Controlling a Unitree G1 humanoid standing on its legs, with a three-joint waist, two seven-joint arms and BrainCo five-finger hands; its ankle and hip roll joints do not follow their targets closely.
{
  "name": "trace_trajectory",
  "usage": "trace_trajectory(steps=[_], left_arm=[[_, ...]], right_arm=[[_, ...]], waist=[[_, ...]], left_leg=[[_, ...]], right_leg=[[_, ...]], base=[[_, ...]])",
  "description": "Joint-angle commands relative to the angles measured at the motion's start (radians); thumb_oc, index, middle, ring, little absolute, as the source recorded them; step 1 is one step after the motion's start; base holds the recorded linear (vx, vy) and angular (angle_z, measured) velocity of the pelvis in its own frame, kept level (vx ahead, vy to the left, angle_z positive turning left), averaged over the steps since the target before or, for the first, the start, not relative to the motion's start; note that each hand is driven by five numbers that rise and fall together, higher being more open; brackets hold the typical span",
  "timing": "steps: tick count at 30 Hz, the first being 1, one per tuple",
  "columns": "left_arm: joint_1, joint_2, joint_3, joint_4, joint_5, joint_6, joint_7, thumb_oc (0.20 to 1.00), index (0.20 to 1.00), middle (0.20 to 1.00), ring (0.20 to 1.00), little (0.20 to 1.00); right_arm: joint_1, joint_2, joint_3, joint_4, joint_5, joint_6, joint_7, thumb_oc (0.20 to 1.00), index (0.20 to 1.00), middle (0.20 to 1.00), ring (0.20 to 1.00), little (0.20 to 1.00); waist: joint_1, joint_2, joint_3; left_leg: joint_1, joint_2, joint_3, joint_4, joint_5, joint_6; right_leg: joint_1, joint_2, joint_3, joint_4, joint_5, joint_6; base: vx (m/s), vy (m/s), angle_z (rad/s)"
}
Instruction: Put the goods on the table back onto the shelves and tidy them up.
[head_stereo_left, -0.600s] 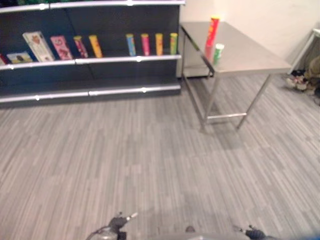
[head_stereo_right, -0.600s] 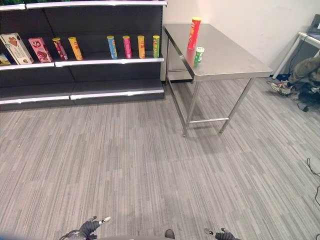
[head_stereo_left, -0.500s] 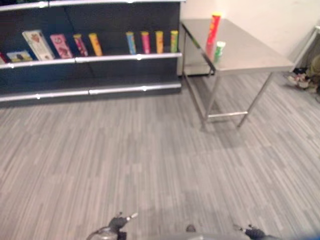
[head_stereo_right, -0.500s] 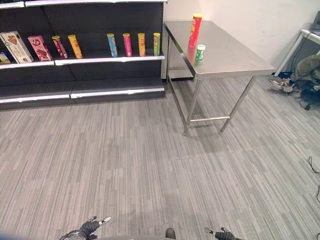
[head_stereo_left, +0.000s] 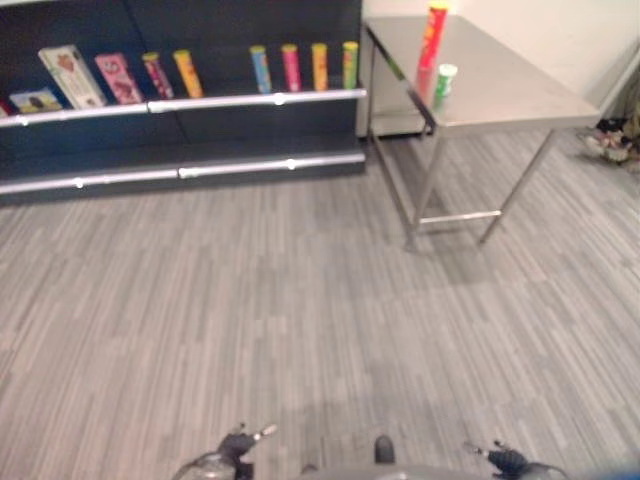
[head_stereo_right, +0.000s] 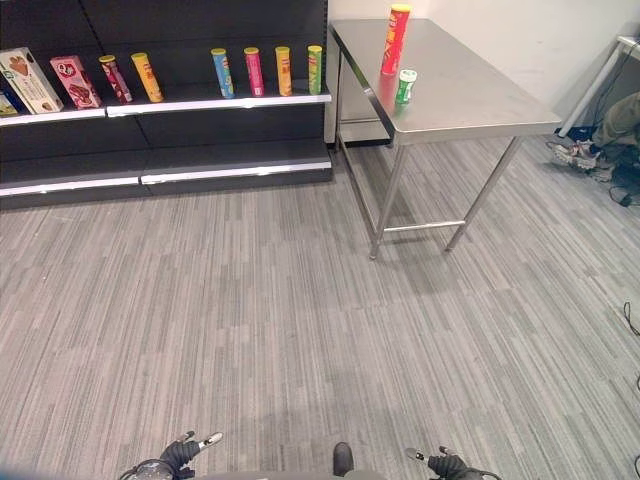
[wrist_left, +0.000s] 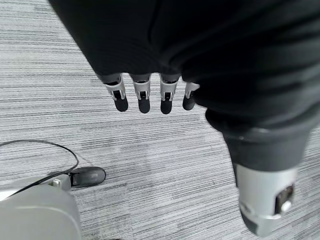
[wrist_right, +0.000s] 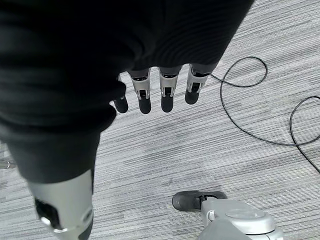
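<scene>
Grey striped flooring (head_stereo_right: 300, 300) spreads across the right eye view, running up to dark shelves (head_stereo_right: 165, 100) along the far wall and a steel desk (head_stereo_right: 470, 95) that stands just beside their right end. On the desk a tall red can (head_stereo_right: 395, 40) stands upright, with a short green can (head_stereo_right: 405, 86) near it, closer to the front edge. On the upper shelf a row of four upright cans, blue (head_stereo_right: 219, 72), pink (head_stereo_right: 253, 71), orange (head_stereo_right: 283, 70) and green (head_stereo_right: 315, 69), stands at the right end. Further left are two tilted cans, a yellow one (head_stereo_right: 146, 77) and a dark red one (head_stereo_right: 112, 78), then a pink box (head_stereo_right: 75, 81) and a pale box (head_stereo_right: 26, 80). Both hands sit low at the bottom edge, well apart from the desk: the left hand (head_stereo_right: 190, 444) and the right hand (head_stereo_right: 440, 460).

From the left eye view the same layout shows, the tall red can (head_stereo_left: 434, 36) and the short green can (head_stereo_left: 445, 79) on the desk (head_stereo_left: 510, 90).

Seen from the left wrist, the left hand (wrist_left: 145, 95) hangs over the floor with straight fingers (wrist_left: 143, 97), holding nothing.

Over at the right wrist, the right hand (wrist_right: 155, 92) likewise points its fingers (wrist_right: 167, 95) straight down at the floor, empty.
</scene>
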Motion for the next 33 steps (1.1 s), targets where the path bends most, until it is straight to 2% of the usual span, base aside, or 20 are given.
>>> trace_trajectory(steps=[1,15,21,28,32,33], left_arm=[[-0.063,0.003,0.011,0.036,-0.027,-0.024,0.000,1.000,1.000,1.000,1.000,1.000],[-0.068,0.007,0.001,0.035,-0.028,-0.020,-0.006,1.000,1.000,1.000,1.000,1.000],[-0.079,0.005,0.000,0.029,-0.027,-0.017,-0.005,1.000,1.000,1.000,1.000,1.000],[-0.090,0.006,0.003,0.037,-0.032,-0.019,-0.003,1.000,1.000,1.000,1.000,1.000],[-0.089,0.008,0.002,0.062,-0.025,-0.017,-0.004,1.000,1.000,1.000,1.000,1.000],[-0.084,0.006,0.006,0.080,-0.012,-0.015,-0.002,1.000,1.000,1.000,1.000,1.000]], right_arm=[[-0.040,-0.019,0.020,0.054,0.016,-0.017,-0.002,1.000,1.000,1.000,1.000,1.000],[-0.013,-0.006,-0.009,0.044,0.032,-0.016,-0.007,1.000,1.000,1.000,1.000,1.000],[-0.018,-0.001,-0.013,0.037,0.033,-0.018,-0.010,1.000,1.000,1.000,1.000,1.000],[-0.038,0.011,-0.002,0.041,0.030,-0.013,-0.011,1.000,1.000,1.000,1.000,1.000],[-0.044,0.016,0.006,0.028,0.019,-0.013,-0.005,1.000,1.000,1.000,1.000,1.000],[-0.035,0.007,-0.001,0.029,0.023,-0.014,-0.004,1.000,1.000,1.000,1.000,1.000]], waist=[[-0.004,-0.003,-0.017],[-0.007,0.008,-0.004],[-0.012,0.010,-0.003],[-0.005,0.012,0.029],[0.010,0.025,0.058],[-0.003,0.047,0.080]], left_leg=[[-0.015,0.013,0.018,0.000,0.005,-0.021],[-0.036,0.018,-0.008,0.000,0.014,-0.010],[-0.033,0.014,-0.008,0.000,0.015,-0.011],[-0.028,-0.011,-0.010,0.000,0.027,-0.013],[-0.021,-0.026,-0.011,0.000,0.041,-0.011],[0.002,-0.024,-0.025,0.000,0.050,-0.012]], right_leg=[[0.017,-0.024,0.020,0.003,-0.018,0.018],[0.001,-0.004,0.039,0.003,-0.036,0.014],[-0.003,-0.011,0.042,0.003,-0.028,0.013],[-0.012,-0.032,0.049,0.012,-0.005,0.001],[-0.062,-0.044,0.066,0.178,-0.008,-0.009],[-0.135,-0.022,0.086,0.317,0.001,-0.010]], base=[[0.00,0.000,0.00],[-0.02,-0.026,0.01],[0.02,0.071,0.01],[0.02,0.125,-0.07],[0.04,0.219,-0.25],[0.08,0.265,-0.65]])
